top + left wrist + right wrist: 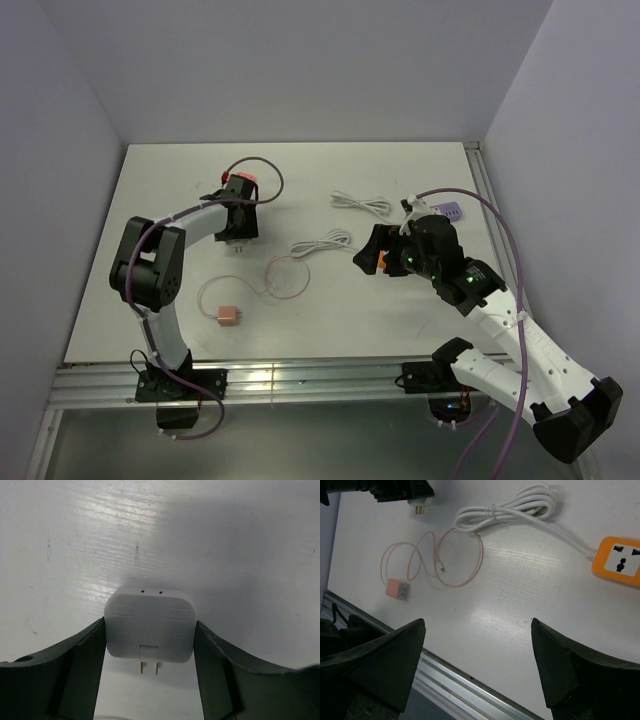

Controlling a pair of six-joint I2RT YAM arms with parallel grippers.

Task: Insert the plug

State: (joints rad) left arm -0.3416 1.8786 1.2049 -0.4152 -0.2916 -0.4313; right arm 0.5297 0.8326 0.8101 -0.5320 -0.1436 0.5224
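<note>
A white plug adapter (149,630) with two brass prongs (150,667) sits clamped between my left gripper's fingers (85,670), just above the white table. My left gripper (237,243) is at the table's back left; its plug also shows in the right wrist view (420,507). The orange power strip (621,560) lies at mid-right with its white cord coiled (505,507). In the top view the strip (384,262) is mostly hidden under my right gripper (366,258). My right gripper (477,630) is open and empty, hovering above the table beside the strip.
A pink charger block (230,316) with a thin looped cable (285,278) lies front left. A second white coiled cord (362,204) and a purple power strip (447,211) lie at the back right. An aluminium rail (300,378) runs along the near table edge.
</note>
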